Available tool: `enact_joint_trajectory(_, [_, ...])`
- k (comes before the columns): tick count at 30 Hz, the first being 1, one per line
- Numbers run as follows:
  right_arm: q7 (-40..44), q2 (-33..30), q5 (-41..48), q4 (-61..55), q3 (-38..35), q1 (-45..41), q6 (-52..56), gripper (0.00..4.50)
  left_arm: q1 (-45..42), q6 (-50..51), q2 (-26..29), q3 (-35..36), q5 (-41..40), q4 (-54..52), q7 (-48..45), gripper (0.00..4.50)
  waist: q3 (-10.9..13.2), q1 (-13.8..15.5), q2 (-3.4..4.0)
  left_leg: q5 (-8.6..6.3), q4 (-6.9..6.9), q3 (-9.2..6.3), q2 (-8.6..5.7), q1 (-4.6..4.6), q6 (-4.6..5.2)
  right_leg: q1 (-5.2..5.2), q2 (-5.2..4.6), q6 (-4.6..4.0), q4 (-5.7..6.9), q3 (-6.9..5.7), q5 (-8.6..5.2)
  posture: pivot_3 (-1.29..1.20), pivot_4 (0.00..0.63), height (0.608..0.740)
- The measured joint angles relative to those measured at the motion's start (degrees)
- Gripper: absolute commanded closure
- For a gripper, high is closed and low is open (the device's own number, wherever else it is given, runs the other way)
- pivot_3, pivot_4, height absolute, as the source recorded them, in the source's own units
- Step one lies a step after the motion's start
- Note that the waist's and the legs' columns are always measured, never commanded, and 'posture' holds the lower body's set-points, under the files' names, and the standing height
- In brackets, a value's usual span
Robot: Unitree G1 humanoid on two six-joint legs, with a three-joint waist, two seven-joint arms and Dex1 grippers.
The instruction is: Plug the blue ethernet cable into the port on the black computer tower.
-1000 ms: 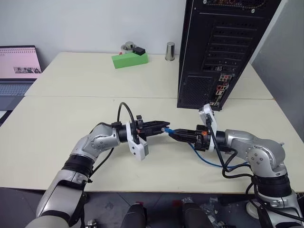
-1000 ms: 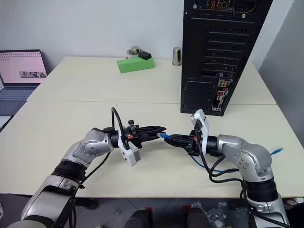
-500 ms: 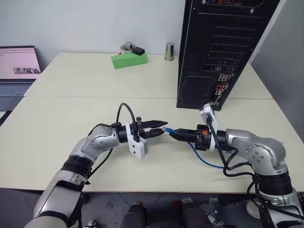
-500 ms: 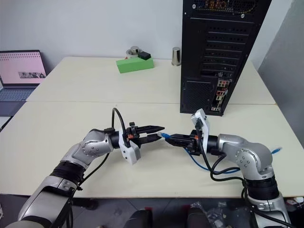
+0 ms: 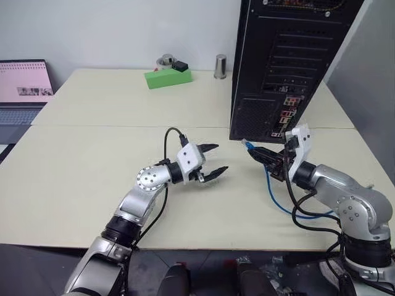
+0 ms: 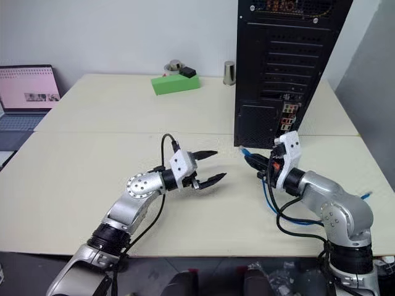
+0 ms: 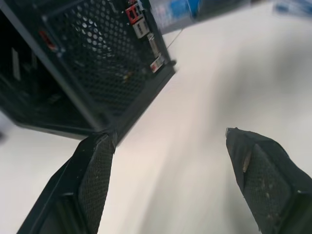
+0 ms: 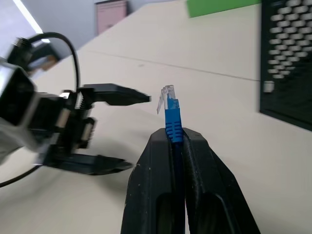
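Observation:
The blue ethernet cable is pinched just behind its clear plug by my right gripper, which is shut on it. The plug hangs in the air, pointing left, just in front of the lower rear of the black computer tower, below its panel of coloured connectors. The rest of the cable loops down onto the table beside my right arm. My left gripper stands open with nothing in it, a short way left of the plug, facing the tower.
A green block with small items on it and a metal cup stand at the back of the cream table. A laptop sits at the far left. A grey panel rises to the right of the tower.
My left gripper has let go of the plug, opened wide and rolled over. My right gripper has carried the cable right, towards the tower's rear.

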Motion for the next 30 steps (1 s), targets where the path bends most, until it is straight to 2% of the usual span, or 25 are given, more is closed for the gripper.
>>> enact_joint_trajectory(5, [-15.13, 5.46, -10.3, 0.9, -0.18, -2.23, -2.01, 4.5, -3.08, 14.92, -5.95, 0.24, 0.07, -4.01, 7.08, 0.8, 0.0, -0.14, 0.0, 0.0, 0.0, 0.0, -0.02, 0.0, -0.01, 0.0, 0.0, 0.0, -0.01, 0.0, 0.0, 0.0, 0.15, 0.74])
enact_joint_trajectory(9, [-21.13, 7.32, -14.38, 3.5, -0.23, -7.2, -1.65, 4.5, -7.32, 20.45, -8.82, 0.3, 1.82, -4.06, 10.95, 0.8, 0.0, -0.16, 0.01, 0.01, -0.01, 0.01, -0.03, 0.0, -0.01, 0.0, 0.0, 0.0, -0.03, 0.02, 0.0, 0.0, 0.15, 0.74])
enact_joint_trajectory(16, [-24.64, 8.39, -18.7, 9.09, -0.8, -11.03, -1.58, 4.5, -9.11, 22.29, -11.6, 0.06, 5.04, -4.06, 12.53, 0.8, 0.0, -0.05, 0.01, 0.01, -0.03, 0.05, -0.03, -0.01, -0.01, -0.01, -0.01, -0.01, -0.05, 0.05, 0.0, 0.0, 0.15, 0.74])
enact_joint_trajectory(30, [-26.33, 10.75, -20.42, 12.97, -3.9, -14.16, -2.83, 4.5, -10.2, 23.02, -14.25, 0.14, 7.44, -4.08, 14.64, 0.8, 0.0, 0.0, 0.01, 0.0, -0.03, 0.08, -0.04, -0.01, -0.01, -0.03, -0.02, -0.01, -0.05, 0.07, 0.0, 0.0, 0.15, 0.74])
